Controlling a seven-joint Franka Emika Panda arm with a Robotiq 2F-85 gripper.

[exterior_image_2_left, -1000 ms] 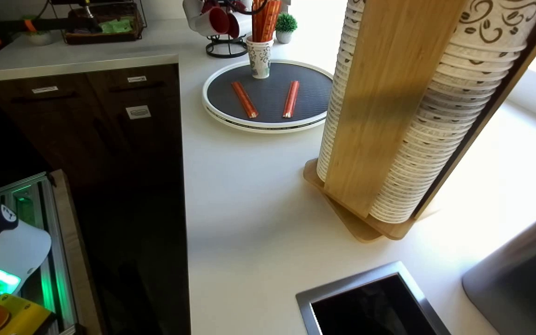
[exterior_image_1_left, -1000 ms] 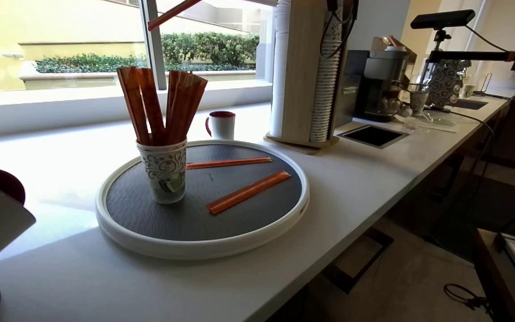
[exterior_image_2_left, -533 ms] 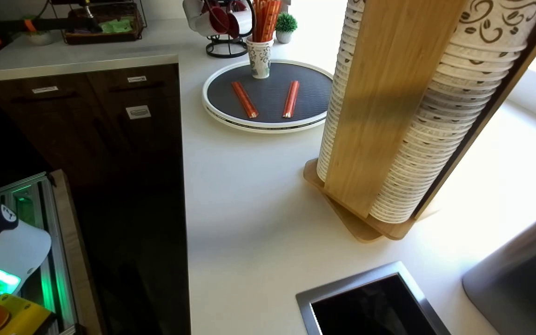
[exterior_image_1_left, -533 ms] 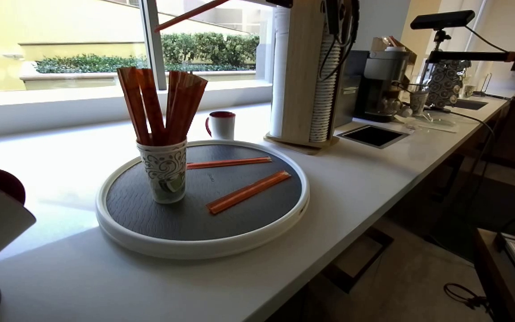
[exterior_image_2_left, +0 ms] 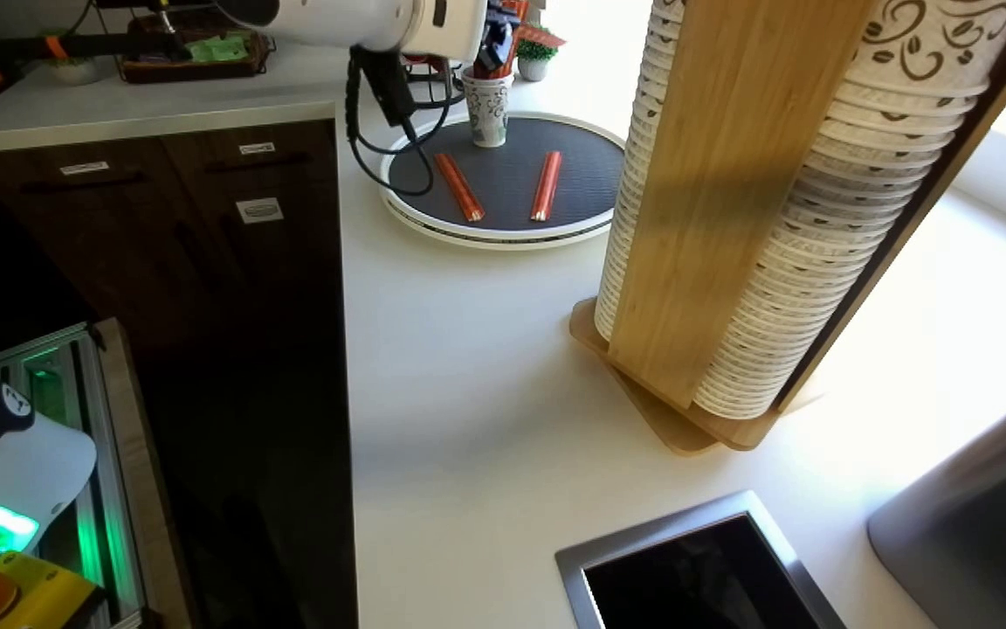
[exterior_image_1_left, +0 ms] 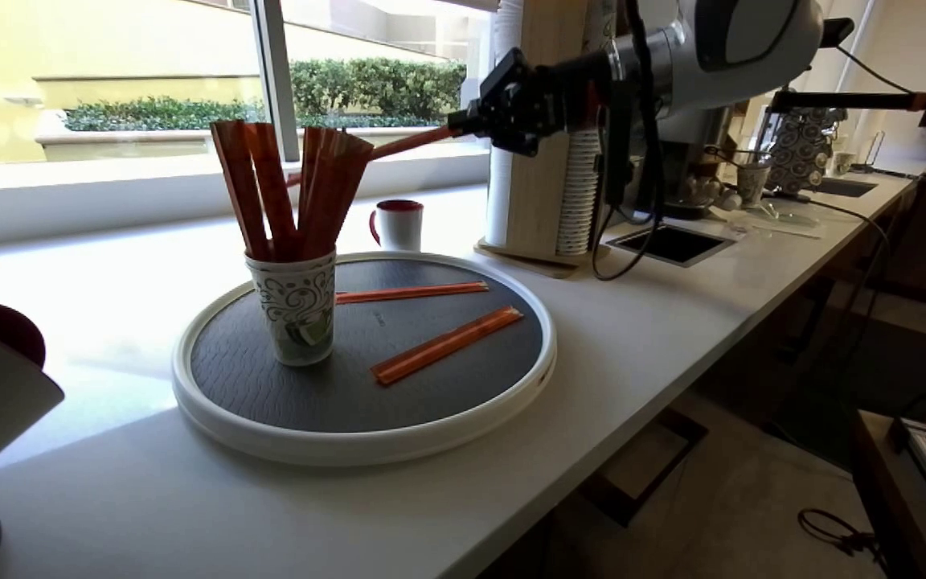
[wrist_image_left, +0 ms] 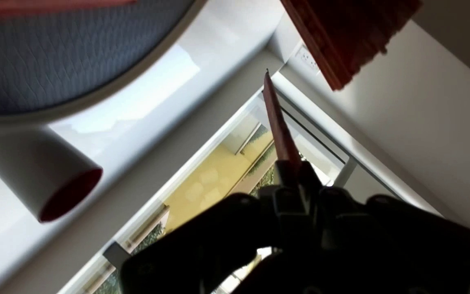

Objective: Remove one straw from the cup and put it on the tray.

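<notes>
In an exterior view, upper centre: claw point(exterior_image_1_left: 456, 123) clamped on straw point(exterior_image_1_left: 412, 143) near one end, presumably to lay it flat on tray point(exterior_image_1_left: 262, 394); grip depth unclear.

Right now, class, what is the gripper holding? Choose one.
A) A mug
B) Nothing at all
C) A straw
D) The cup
C: in the wrist view the gripper pinches a straw that juts out into the air, while in an exterior view the cup stands on the tray.
</notes>
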